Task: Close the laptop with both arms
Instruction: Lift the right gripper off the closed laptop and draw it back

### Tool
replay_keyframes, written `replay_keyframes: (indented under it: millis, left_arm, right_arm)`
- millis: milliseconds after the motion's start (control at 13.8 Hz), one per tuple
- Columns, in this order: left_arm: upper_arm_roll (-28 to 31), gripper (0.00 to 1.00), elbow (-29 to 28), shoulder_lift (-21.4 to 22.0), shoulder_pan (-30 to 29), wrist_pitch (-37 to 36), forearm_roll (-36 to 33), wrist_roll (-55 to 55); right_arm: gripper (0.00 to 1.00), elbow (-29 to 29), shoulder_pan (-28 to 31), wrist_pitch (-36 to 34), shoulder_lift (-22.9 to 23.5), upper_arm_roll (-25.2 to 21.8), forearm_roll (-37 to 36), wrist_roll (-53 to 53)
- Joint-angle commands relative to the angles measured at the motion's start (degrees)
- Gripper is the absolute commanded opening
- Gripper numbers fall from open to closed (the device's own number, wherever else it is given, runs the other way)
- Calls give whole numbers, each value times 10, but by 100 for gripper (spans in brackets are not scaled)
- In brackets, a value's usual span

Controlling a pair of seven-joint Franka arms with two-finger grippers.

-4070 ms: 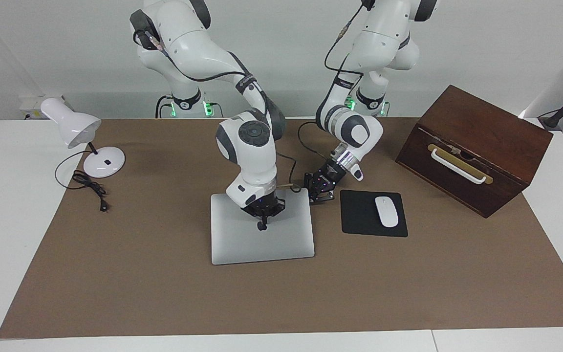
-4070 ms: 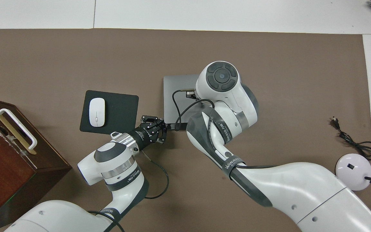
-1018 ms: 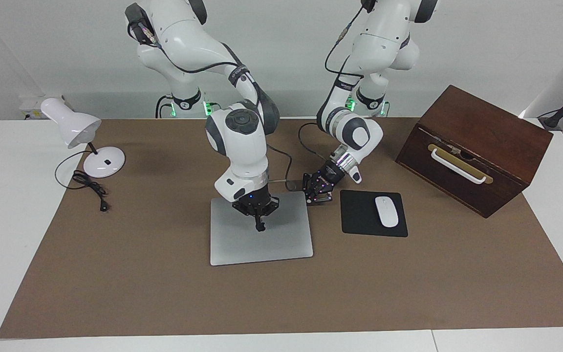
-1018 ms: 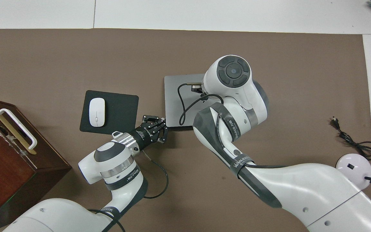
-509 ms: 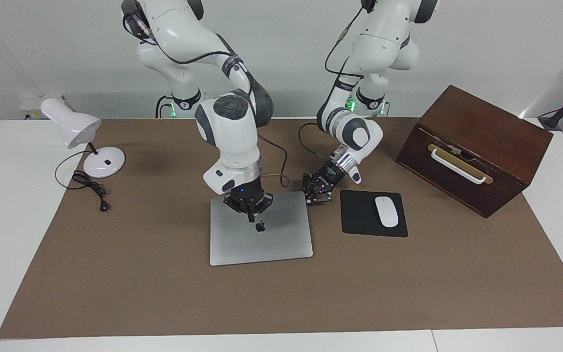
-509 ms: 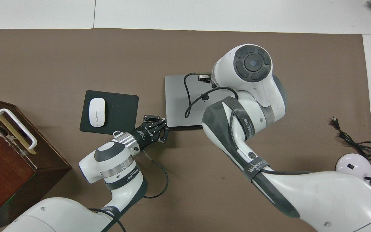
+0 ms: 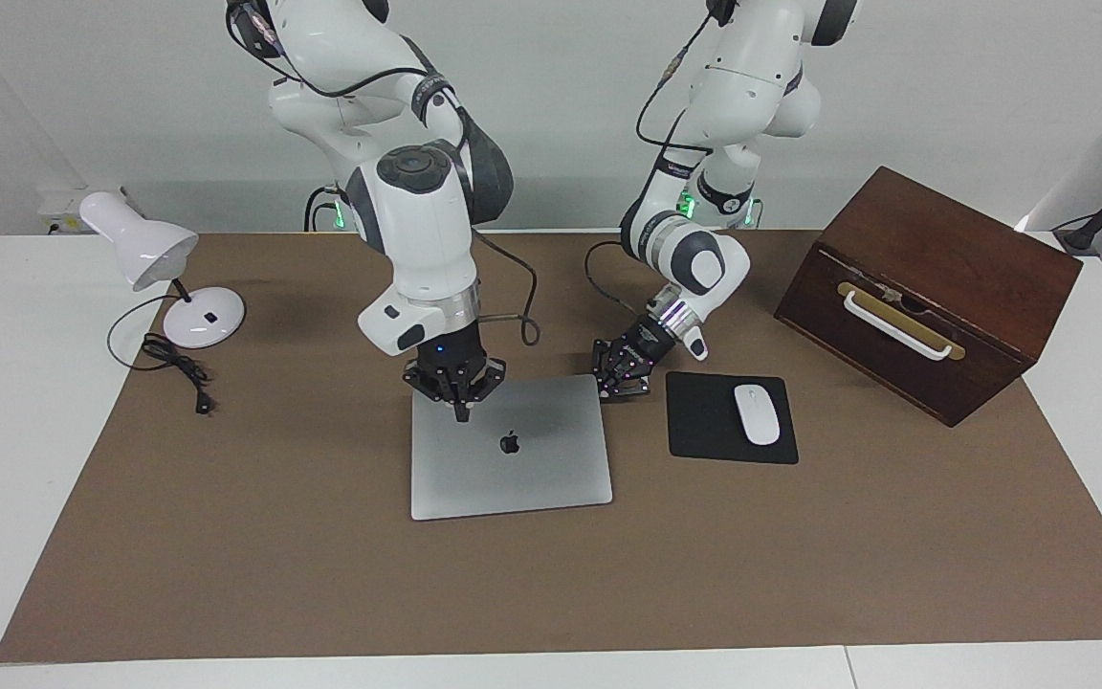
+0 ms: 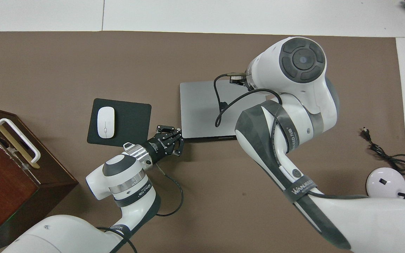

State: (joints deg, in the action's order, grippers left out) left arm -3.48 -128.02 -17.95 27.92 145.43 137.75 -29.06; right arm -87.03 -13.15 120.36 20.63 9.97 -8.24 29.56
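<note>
The laptop point(image 7: 511, 446) lies flat and shut at the table's centre, nearer to the robots than the mat's open half, its silver-grey lid unmarked but for the dark logo. The black mouse pad point(image 7: 731, 417) with the white mouse point(image 7: 757, 413) sits just beside it at three o'clock in the facing view. The right gripper point(image 7: 457, 383), fingertips pinched together and empty, hangs over the lid's eleven-o'clock corner. The left gripper point(image 7: 622, 369), likewise pinched shut and holding nothing, sits low at the one-o'clock corner by the hinge edge. Risk: a sideways retreat by the low left gripper could knock the closed fingertips against the laptop, scratching it or sliding the machine into the pad.
</note>
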Motion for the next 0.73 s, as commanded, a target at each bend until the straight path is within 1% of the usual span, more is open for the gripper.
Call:
replay_keyframes:
  millis: [0,218,654]
  left_arm:
    - [0,0,1,-27,-7,-18,10,23]
    - [0,0,-6,-24,-15,-26,10,29]
    - [0,0,-15,-17,-27,-38,9,29]
  right_arm:
    - [0,7,21,-36,-22,2,4,-44]
    - [0,11,47,-64,-43,3,9,-95]
    - [0,11,84,-124,-85,3,11,-152]
